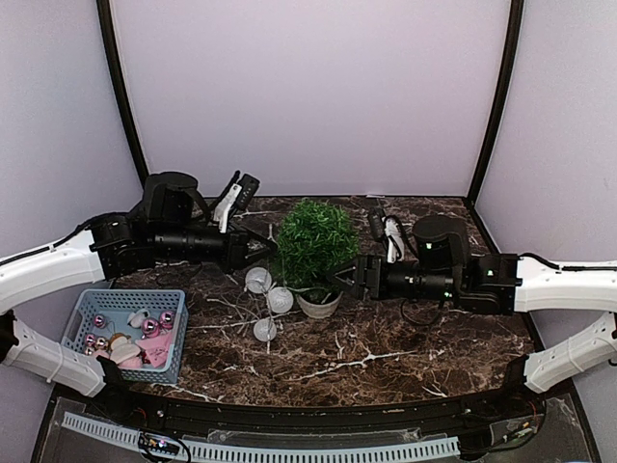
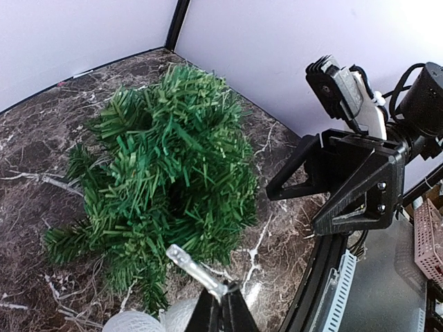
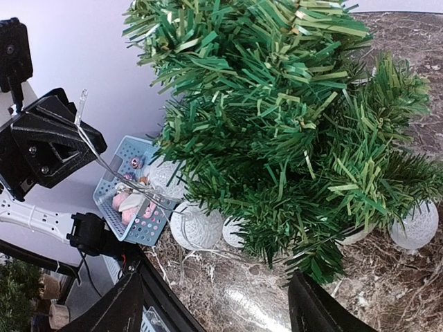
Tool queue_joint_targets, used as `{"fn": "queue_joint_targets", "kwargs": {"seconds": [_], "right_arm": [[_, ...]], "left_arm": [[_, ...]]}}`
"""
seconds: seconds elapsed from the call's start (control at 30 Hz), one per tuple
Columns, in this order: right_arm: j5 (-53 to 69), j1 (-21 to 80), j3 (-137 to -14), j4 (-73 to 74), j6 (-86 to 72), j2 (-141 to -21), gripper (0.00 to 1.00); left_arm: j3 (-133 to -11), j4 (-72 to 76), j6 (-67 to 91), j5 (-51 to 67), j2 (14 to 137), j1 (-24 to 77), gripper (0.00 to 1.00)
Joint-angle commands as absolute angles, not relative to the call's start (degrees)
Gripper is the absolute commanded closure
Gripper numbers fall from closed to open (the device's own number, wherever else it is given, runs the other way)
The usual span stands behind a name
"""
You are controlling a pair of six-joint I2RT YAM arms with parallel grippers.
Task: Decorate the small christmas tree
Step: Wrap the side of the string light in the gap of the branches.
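The step in hand looked to be draping the light string (image 2: 190, 263) onto the small christmas tree (image 1: 313, 241), which stood upright in its white pot (image 1: 318, 307) on the tabletop (image 1: 386, 357) between the two arms. The left gripper (image 2: 220, 308), just left of the tree, was clamped shut on the thin wire, with a clear bulb tip sticking up past its fingers toward the branches. The right gripper (image 3: 221, 304), close on the tree's right and low near the pot, stood open with nothing between its fingers. To do this well, the left arm would probably need to lift the wire above the outer needles before carrying it across, so the strand settles into the branches rather than sliding off. The open gripper could steady the pot or take the free end from the far side. The woven white balls (image 1: 280, 299) lying in front and to the left of the tree could drag or snag, and a hard pull might tip the light pot. A blue basket (image 1: 130, 294) of pink baubles sat well to the tree's left and nearer the arm bases. The tabletop was dark brown marble with white veins and slightly glossy, and plain pale walls (image 1: 318, 96) with black poles (image 1: 120, 96) rose behind the tree.
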State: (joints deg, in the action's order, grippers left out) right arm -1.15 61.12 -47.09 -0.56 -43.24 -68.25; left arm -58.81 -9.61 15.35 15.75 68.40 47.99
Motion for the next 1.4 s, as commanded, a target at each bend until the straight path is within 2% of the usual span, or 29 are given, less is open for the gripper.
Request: {"fn": "queue_joint_targets", "kwargs": {"seconds": [0.0, 0.07, 0.17, 0.4, 0.7, 1.37], "right_arm": [[-1.1, 61.0, -50.1, -1.0, -40.2, -67.2, 0.27], [-1.3, 61.0, -50.7, -0.8, -39.8, -67.2, 0.27], [-1.6, 61.0, -51.3, -1.0, -39.3, -67.1, 0.27], [-1.7, 61.0, -52.1, -1.1, -38.3, -68.2, 0.27], [-2.2, 61.0, -51.6, -1.8, -38.7, -68.0, 0.26], [-0.9, 61.1, -51.8, -3.2, -39.2, -69.4, 0.26]], "left_arm": [[-62.4, -5.8, 16.4, 15.9, 68.2, 47.7, 1.00], [-62.5, -8.6, 16.7, 6.8, 68.0, 47.7, 1.00], [-62.7, -10.2, 16.9, 1.9, 68.0, 47.5, 1.00], [-65.4, -9.5, 15.1, 6.5, 72.3, 46.8, 1.00], [-70.8, -13.8, 14.5, 5.0, 78.5, 44.7, 1.00], [-71.9, -12.9, 14.5, 10.2, 85.2, 43.9, 1.00]]}}
